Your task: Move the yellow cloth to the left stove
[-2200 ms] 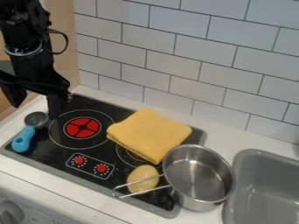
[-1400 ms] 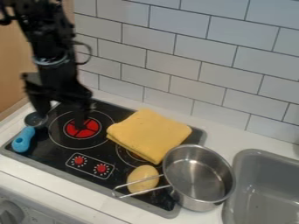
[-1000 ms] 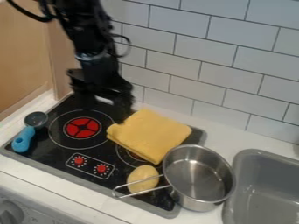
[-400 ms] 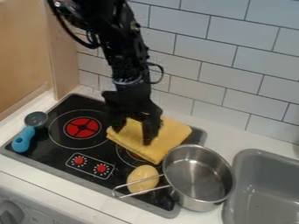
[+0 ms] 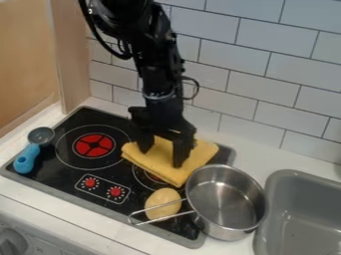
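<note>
Over the last couple of seconds, in the camera view, the black claw (image 5: 161,156) has been carried rightward from the upper left corner of the stovetop (image 5: 60,172) to the yellow cloth (image 5: 203,150), and since the latest earlier frame it has been shifted slightly farther right. The cloth has been left in place.

In the camera view, the claw is held pointing down over the cloth, with its two fingers spread well apart; whether the cloth is touched by them cannot be told. The cloth is folded and laid flat at the right rear of the stovetop, by which the right burner (image 5: 152,176) is mostly covered. The left burner (image 5: 94,145), marked in red, is left uncovered. A blue-handled scoop (image 5: 27,158) is set at the stovetop's left edge. Near the front, a control panel (image 5: 103,189) with two red dials is seen. A potato (image 5: 162,203) is placed between that panel and a metal saucepan (image 5: 225,199), and is crossed by the pan's wire handle (image 5: 163,219). The pan is set upright at the stovetop's right edge, just beside a gray sink (image 5: 293,173). The stovetop is supported by a white table (image 5: 73,214), backed by a tiled wall (image 5: 266,74).
</note>
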Motion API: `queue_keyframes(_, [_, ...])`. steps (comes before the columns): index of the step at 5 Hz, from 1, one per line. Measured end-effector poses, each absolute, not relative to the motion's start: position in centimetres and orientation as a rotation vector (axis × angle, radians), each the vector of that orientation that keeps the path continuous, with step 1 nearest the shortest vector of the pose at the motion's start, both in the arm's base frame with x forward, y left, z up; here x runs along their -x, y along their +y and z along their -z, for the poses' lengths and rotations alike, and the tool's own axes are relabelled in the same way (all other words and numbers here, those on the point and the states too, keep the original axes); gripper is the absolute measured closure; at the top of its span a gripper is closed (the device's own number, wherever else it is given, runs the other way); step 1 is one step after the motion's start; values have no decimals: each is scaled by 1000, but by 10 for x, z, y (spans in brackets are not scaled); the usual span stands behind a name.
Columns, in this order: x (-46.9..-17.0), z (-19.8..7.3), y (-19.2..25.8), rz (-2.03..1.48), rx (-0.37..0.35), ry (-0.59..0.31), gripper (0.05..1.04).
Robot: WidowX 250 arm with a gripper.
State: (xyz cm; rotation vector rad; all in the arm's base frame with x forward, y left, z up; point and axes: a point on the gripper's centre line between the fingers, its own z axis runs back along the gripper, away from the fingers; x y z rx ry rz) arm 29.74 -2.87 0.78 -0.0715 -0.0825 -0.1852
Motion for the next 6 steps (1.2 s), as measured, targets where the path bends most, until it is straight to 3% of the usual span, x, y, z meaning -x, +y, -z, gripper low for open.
queue_keyframes(2, [-296,-6,-23,173,38,-71,85])
queue_keyframes(6, [-291,-2,34,53,-3,-40,85])
